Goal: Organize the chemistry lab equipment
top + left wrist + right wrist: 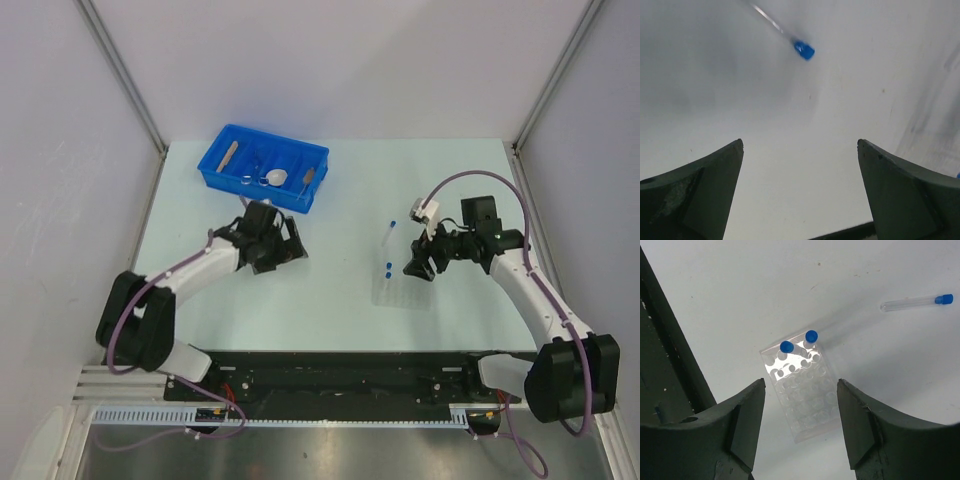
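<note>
A clear tube rack (805, 400) stands on the table with two blue-capped tubes (787, 346) upright in its far row. My right gripper (801, 385) hovers open over the rack, holding nothing; in the top view it (416, 265) sits just right of the rack (390, 287). A third tube (917, 302) lies loose beyond the rack. My left gripper (800, 145) is wide open and empty above bare table, with another loose tube's blue cap (804, 50) ahead of it. In the top view the left gripper (288, 248) is just in front of the bin.
The blue bin (222, 170) at the back left holds a wooden stick (229, 155), metal tongs (254, 160), a white dish (277, 178) and a brown-handled tool (308, 177). White walls enclose the table on three sides.
</note>
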`<move>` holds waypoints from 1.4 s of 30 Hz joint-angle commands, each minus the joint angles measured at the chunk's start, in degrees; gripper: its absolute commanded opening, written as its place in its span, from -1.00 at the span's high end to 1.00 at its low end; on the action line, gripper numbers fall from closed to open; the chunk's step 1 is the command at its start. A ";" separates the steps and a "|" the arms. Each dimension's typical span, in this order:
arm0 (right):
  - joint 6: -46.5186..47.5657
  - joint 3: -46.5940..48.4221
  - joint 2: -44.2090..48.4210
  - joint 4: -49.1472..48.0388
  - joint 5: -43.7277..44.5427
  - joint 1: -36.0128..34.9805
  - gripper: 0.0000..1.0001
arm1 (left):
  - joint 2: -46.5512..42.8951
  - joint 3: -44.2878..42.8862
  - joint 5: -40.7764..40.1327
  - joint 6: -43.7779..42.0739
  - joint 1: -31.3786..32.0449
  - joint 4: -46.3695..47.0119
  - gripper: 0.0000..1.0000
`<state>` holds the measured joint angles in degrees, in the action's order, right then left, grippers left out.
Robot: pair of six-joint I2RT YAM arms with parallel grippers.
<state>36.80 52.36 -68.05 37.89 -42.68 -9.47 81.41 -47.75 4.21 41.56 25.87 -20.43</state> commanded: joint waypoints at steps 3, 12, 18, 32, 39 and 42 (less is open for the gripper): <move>-1.90 -0.41 1.96 -1.68 -6.63 2.62 -0.29 | 12.88 -16.73 -11.59 7.04 0.06 -15.67 -0.99; -2.69 -1.56 3.71 -2.56 -8.74 4.55 -0.31 | 24.94 -29.85 -21.08 7.66 2.08 -22.55 -0.93; -3.05 -1.82 3.89 -2.91 -9.71 5.08 -0.32 | 29.24 -34.25 -21.35 9.94 2.08 -24.13 -0.90; -3.13 -2.70 5.03 -3.00 -11.29 6.13 -0.33 | 36.10 -39.88 -23.63 13.02 1.64 -25.89 -0.32; -3.13 -2.70 5.47 -3.00 -11.64 6.49 -0.33 | 37.16 -38.13 -23.72 12.67 1.64 -25.63 0.16; -3.13 -2.70 5.56 -2.91 -11.73 6.49 -0.33 | 36.02 -36.46 -23.19 12.49 1.64 -24.49 0.26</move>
<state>34.06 49.69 -63.83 36.10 -52.86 -3.25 117.69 -85.41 -17.39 52.58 27.73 -44.73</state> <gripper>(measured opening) 0.665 0.390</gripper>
